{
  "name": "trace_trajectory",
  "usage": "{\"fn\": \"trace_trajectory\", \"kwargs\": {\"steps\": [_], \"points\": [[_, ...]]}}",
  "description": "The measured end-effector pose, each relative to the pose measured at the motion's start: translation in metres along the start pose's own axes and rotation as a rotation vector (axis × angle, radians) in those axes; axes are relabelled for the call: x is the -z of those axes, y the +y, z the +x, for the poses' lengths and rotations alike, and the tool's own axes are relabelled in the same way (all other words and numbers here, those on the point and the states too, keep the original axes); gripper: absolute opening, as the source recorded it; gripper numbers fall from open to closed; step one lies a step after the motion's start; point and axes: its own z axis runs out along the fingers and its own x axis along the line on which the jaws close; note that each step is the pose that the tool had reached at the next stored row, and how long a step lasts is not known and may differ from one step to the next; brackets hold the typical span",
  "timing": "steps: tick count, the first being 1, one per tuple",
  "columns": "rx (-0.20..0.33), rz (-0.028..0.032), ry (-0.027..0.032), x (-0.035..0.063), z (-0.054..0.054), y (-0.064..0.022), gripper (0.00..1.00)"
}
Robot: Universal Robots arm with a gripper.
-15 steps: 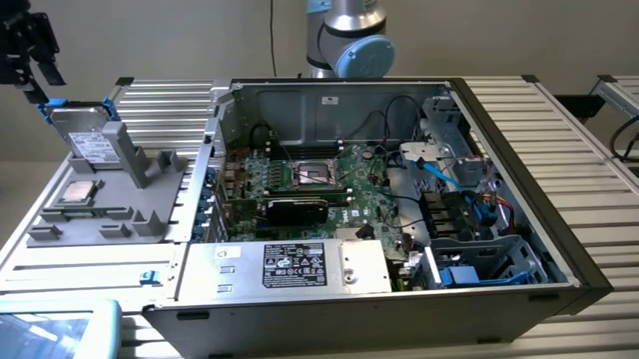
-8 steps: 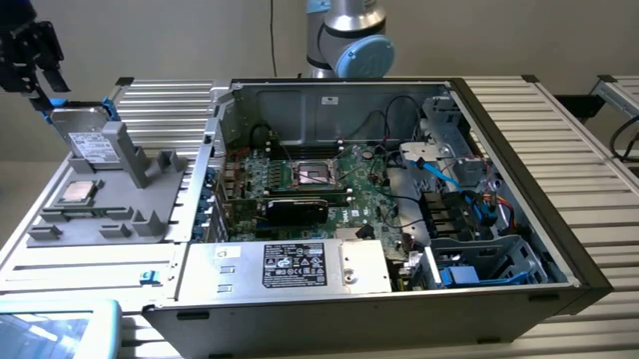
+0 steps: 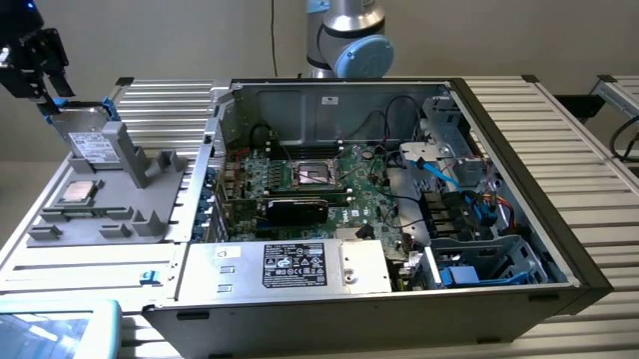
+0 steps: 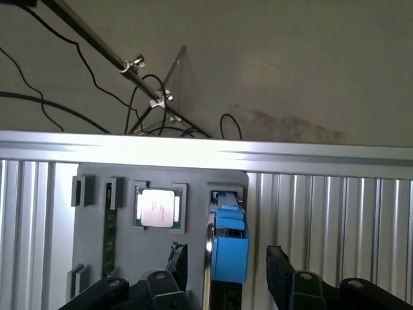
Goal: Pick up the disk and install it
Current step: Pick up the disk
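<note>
The disk (image 3: 88, 136) stands on edge in a slot of the grey fixture (image 3: 105, 218) at the exterior view's left, its white label facing out and its blue carrier frame at the upper edge. In the wrist view the disk (image 4: 228, 242) is seen edge-on, mostly as the blue carrier. My gripper (image 3: 47, 90) hangs just above the disk's top. It is open, and its black fingers (image 4: 279, 274) stand on either side of the carrier with a gap on each side, so nothing is gripped.
A small square CPU chip (image 3: 78, 193) lies on the same fixture (image 4: 97, 252) beside the disk. The open computer case (image 3: 519, 187) lies on the ribbed aluminium table (image 3: 160, 97), with a blue-railed drive bay (image 3: 489, 263) at its near right and a silver power supply (image 3: 299, 265) in front.
</note>
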Motion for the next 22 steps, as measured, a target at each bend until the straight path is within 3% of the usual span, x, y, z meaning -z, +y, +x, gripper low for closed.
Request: {"fn": "trace_trajectory", "kwargs": {"steps": [9, 18, 22], "points": [[0.015, 0.0006, -0.0047, -0.0164, -0.001, -0.0003, 0.60], [0.017, 0.0004, -0.0272, -0.0289, 0.000, 0.0002, 0.60], [0.017, -0.0032, -0.0284, -0.0291, 0.001, 0.0003, 0.60]]}}
